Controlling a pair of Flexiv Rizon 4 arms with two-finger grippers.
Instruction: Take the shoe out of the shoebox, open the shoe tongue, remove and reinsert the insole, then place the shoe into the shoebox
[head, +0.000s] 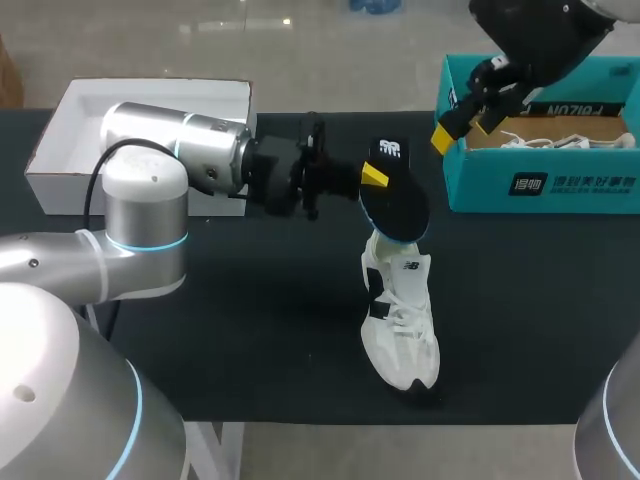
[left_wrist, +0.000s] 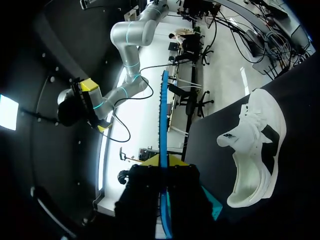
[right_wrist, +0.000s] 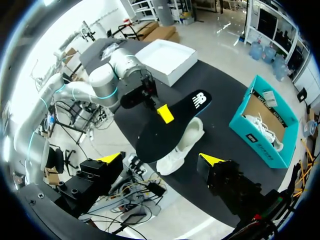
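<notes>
Insole (head: 395, 200) out of the shoe, pinched near the middle of its length, hanging flat-side on above the collar of the shoe (head: 400, 320); step in hand judged to be reinsertion. To do it well: tip the insole's toe end down into the shoe's opening, keep its length in line with the shoe's long axis, slide toward the toe rather than press from above; the tongue likely wants holding back, and the shoe is not braced, so it may skid on the table (head: 250, 330).

Shoe on the dark table, laces up, toe toward the near edge, opening under the insole; whether the two touch cannot be told.

Left gripper (head: 372, 178) clamped on the insole, level, beside and above the shoe; right gripper (head: 462, 118) fingers spread, holding nothing, well apart, over the corner of the shoebox (head: 540, 185).
</notes>
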